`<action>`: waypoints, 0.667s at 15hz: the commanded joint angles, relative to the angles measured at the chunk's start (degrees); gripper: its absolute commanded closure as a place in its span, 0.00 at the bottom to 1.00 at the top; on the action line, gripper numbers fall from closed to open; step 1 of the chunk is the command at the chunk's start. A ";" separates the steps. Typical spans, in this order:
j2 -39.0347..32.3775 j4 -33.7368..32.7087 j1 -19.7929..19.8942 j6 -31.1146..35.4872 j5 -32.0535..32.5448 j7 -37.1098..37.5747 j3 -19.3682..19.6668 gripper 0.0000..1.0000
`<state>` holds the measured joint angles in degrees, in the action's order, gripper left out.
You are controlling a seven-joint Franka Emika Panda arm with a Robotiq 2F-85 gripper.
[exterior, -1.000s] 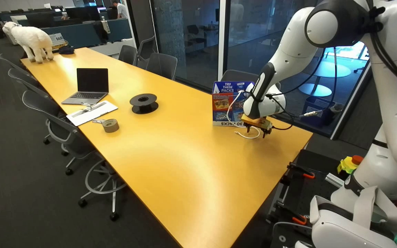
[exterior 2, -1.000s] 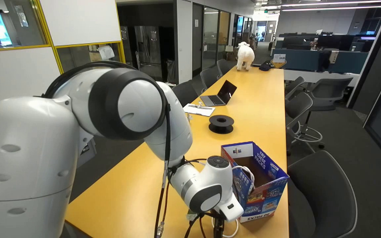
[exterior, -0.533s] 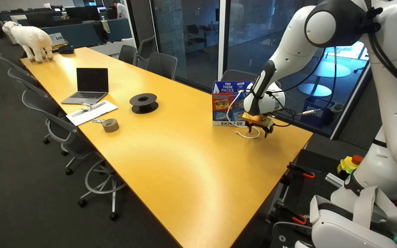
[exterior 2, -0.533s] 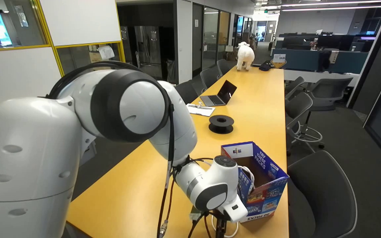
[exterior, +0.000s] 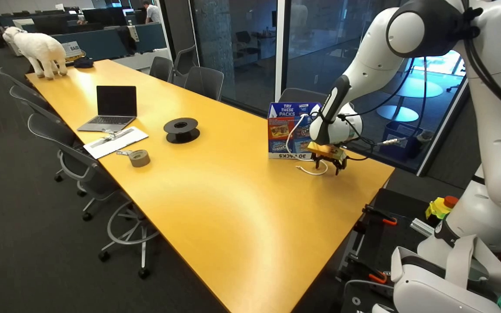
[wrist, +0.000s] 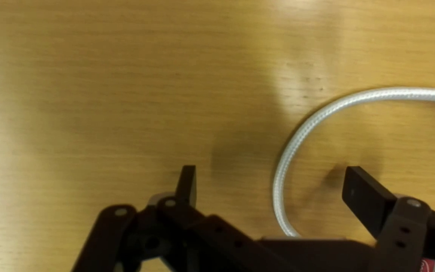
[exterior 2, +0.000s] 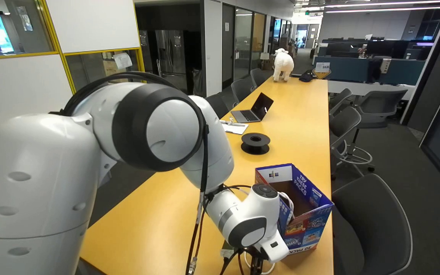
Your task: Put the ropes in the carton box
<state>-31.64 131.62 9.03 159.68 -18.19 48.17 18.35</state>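
Black-fingered gripper (wrist: 271,175) stands wide above a white braided rope (wrist: 327,110).
The rope hangs over the wall of a blue printed cardboard box (exterior 2: 306,230), its end curling on the yellow wooden counter (exterior: 215,187).

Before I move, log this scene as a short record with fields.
end effector: open, holding nothing, low over the table
box: upright, open-topped, on the table
rope: draped over the box's rim, loose end curled on the table
task: unfinished, that end not yet inside
nearby: open laptop, black spool, tape
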 commanded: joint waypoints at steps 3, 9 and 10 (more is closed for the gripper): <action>0.04 -0.76 1.51 -0.30 -0.63 -1.41 -1.29 0.01; 0.06 -0.77 1.51 -0.31 -0.39 -1.98 -1.48 0.57; 0.15 -0.90 1.51 -0.33 -0.38 -2.09 -1.52 0.63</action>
<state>-31.52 131.38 9.67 159.70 -18.19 47.60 17.55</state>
